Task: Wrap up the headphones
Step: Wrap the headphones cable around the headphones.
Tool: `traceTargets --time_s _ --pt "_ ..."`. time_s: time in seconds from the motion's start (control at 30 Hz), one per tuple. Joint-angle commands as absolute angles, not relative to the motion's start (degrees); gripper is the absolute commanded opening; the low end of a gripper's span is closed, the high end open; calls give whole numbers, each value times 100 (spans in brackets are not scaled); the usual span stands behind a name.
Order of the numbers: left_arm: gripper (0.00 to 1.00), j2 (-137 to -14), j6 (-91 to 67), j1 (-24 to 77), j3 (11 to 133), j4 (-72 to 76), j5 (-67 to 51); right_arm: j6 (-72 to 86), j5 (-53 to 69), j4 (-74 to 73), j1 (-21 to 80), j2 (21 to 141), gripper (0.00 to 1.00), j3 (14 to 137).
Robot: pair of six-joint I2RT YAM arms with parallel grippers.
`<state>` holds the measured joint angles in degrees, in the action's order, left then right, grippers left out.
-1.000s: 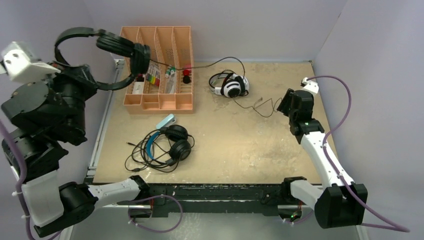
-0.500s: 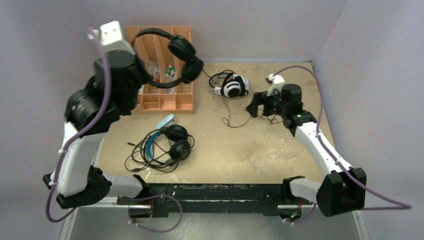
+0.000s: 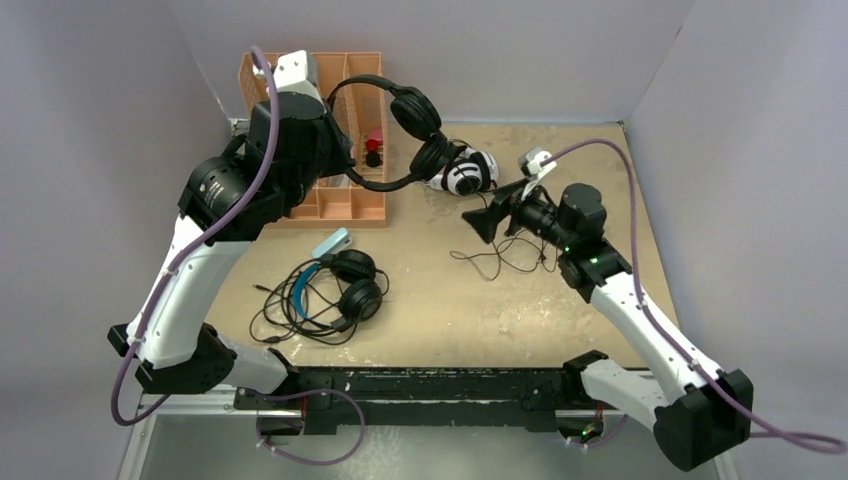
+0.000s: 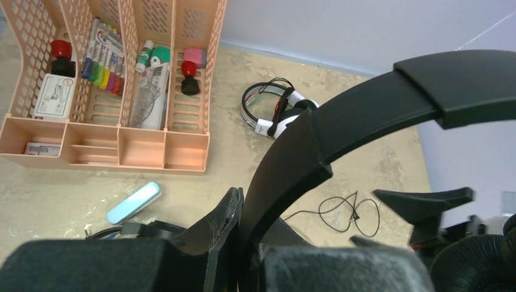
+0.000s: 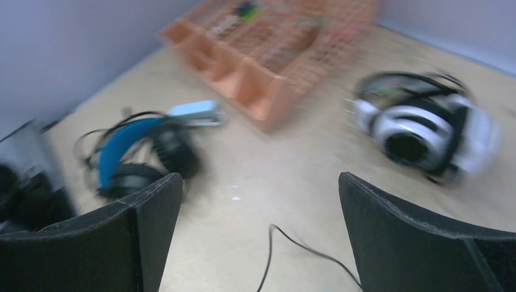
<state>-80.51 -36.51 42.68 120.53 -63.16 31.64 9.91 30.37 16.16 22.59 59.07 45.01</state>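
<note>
Gripping the headband of the slim black headphones (image 3: 412, 106) (image 4: 365, 109), the left gripper (image 3: 338, 155) (image 4: 252, 225) holds them up in the air over the far part of the table (image 3: 480, 310), just in front of the orange desk tray (image 3: 340, 205) (image 4: 146, 146). Its fingers are clamped tight on the band, and the two ear cups hang out to the right, above the white-and-black headphones (image 3: 465, 172) (image 4: 277, 112) (image 5: 420, 131), which lie on the table beside the tray.

The right gripper (image 3: 490, 215) (image 5: 258, 182) hovers well above the table near the white-and-black pair, pointing left. Its fingers (image 5: 140, 237) are spread wide, with nothing between them. A thin black cable (image 3: 500, 255) (image 4: 341, 210) (image 5: 268, 255) lies in loose loops on the table under it; which headset it belongs to cannot be told.

The blue-banded headphones (image 3: 335, 285) (image 5: 131, 152) lie nearer the arms on the left half of the table, their own cord in a loose tangle around them. A small pale blue item (image 3: 332, 243) (image 4: 134, 202) (image 5: 195, 111) sits between them and the tray. The tray's slots hold coloured markers (image 4: 100, 61) and other small desk items.
</note>
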Motion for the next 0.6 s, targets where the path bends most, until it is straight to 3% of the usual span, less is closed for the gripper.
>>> traceTargets --time_s 0.0,0.17,0.3,0.37,0.47,0.57 --pt "0 -8024 -3967 4175 12335 -6293 3305 492 846 -254 1897 5380 99 5124" --pt "0 -8235 -3940 4004 12461 -6613 3276 297 1757 -290 1881 4570 98 4864" --pt "0 -8353 -3638 3300 12231 -6588 2556 611 1336 -570 1585 4243 99 4860" --pt "0 -8370 -3508 2920 12040 -6458 1914 677 2156 -477 1231 4255 99 4902" --pt "0 -8364 -3446 2705 11869 -6230 1359 711 2470 -461 1024 4435 99 4985" --pt "0 -8340 -3457 2585 11802 -6159 1049 703 4357 189 1000 4745 99 4941"
